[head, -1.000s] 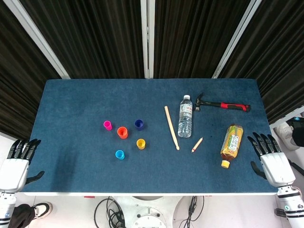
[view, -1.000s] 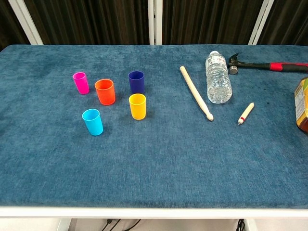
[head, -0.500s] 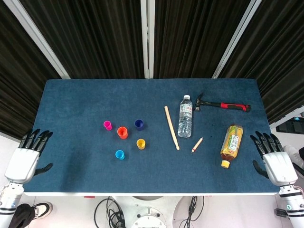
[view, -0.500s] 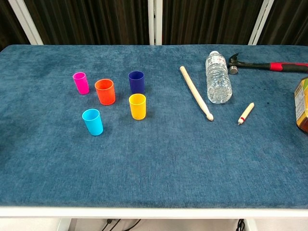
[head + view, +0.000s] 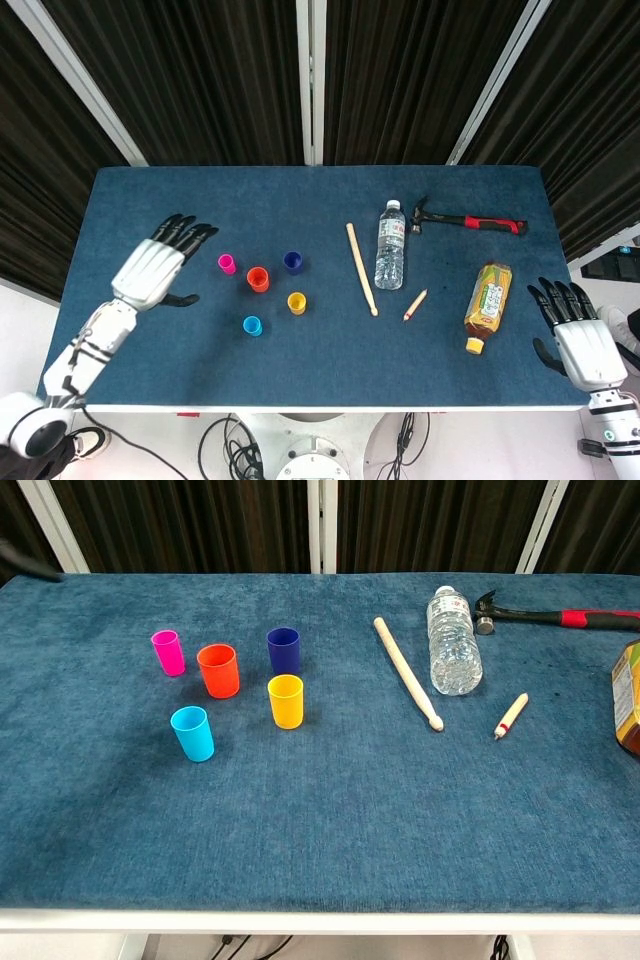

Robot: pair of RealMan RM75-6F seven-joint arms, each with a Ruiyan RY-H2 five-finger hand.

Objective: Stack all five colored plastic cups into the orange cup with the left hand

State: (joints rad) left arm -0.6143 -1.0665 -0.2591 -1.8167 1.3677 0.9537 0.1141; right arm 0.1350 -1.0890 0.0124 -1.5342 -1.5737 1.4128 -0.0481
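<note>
Five small plastic cups stood upright and apart from one another on the left half of the blue-carpeted bench [image 5: 150,200], none yet nested: the orange cup [image 5: 258,279] sat in the middle of the group, with the pink cup [image 5: 227,264] just to its left, the dark blue cup [image 5: 292,262] to its right and slightly farther back, the yellow cup [image 5: 297,302] in front of the blue one, and the cyan cup [image 5: 252,325] nearest the front edge. In the head view the left robot hand [image 5: 155,268] hovered over the bench just left of the pink cup, fingers spread and extended, gripping nothing. Right of the cups lay a wooden stick [image 5: 361,268], then a clear water bottle [image 5: 390,245] on its side with its cap pointing toward the back; its label was too small to read. A short pencil-like stick [image 5: 415,304] lay in front of the bottle, and a hammer with a red and black handle [image 5: 468,220] lay near the back right. A tea bottle [image 5: 487,304] with a yellow cap lay on its side by the right edge, its label writing not legible. The right robot hand [image 5: 578,335] hung off the bench's right front corner, fingers apart and empty.
</note>
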